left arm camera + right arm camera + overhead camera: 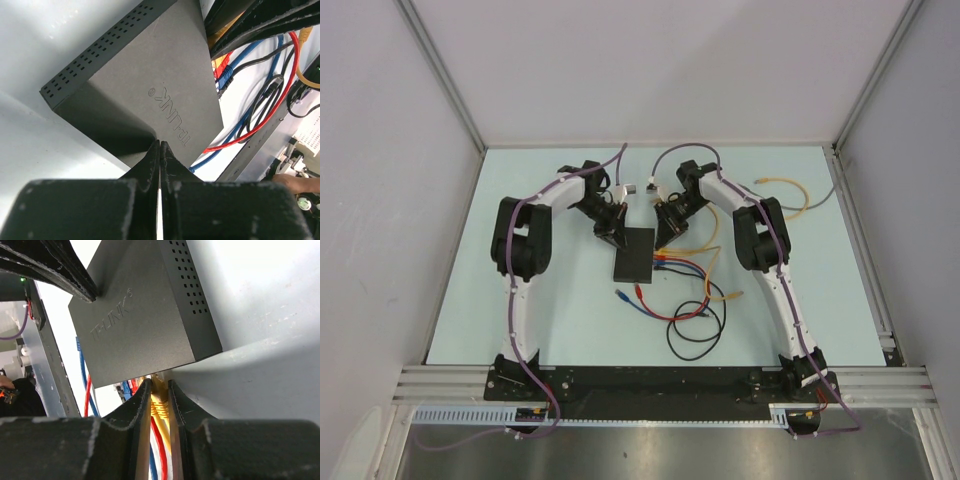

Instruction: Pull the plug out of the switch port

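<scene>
The black switch (pixel 633 253) lies flat mid-table, its ports facing right. In the left wrist view the switch (pixel 150 75) takes up the middle of the frame, and my left gripper (pixel 160 144) is shut and empty, with its tips on the switch's top near one edge. Red and blue plugs (pixel 223 70) sit in the port edge. In the right wrist view my right gripper (pixel 159 390) is shut on the yellow plug (pixel 159 399), right at the port edge of the switch (pixel 140 315). From above, the left gripper (pixel 611 233) and right gripper (pixel 666 240) flank the switch's far end.
Red, blue and yellow cables (pixel 685 265) fan out to the right of the switch. A black cable loop (pixel 696 338) lies nearer the front. Loose red and blue plugs (pixel 630 294) lie below the switch. A yellow cable (pixel 790 195) lies at the back right. Walls enclose the table.
</scene>
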You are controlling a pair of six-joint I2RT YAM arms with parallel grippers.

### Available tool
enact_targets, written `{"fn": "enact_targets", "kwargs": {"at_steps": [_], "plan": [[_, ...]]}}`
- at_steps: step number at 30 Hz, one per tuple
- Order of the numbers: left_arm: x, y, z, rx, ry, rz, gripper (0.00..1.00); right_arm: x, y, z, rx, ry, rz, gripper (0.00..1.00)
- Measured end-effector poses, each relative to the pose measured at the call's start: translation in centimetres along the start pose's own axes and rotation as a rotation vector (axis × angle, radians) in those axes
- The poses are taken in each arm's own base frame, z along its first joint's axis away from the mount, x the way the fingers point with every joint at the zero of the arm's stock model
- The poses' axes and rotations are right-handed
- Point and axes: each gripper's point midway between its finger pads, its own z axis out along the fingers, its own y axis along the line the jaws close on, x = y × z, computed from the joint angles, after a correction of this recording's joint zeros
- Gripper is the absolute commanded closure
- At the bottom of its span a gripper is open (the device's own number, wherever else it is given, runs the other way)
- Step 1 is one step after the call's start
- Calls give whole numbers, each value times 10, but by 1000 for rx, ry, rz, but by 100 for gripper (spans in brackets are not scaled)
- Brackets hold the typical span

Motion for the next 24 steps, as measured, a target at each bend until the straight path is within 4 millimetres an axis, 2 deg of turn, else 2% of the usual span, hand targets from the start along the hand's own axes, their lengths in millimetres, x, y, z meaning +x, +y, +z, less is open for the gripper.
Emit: {"fn": "enact_targets", "kwargs": {"at_steps": [6, 18, 24], "plan": [[-1, 0, 1, 1, -1, 2, 100, -2, -2, -5, 30, 11, -6, 99], [-2, -1, 1, 1, -1, 6, 100, 0, 0, -2, 6, 8, -7, 100], [-3, -1, 1, 0, -1, 8, 100, -1, -1, -8, 28, 21, -38, 100]]}}
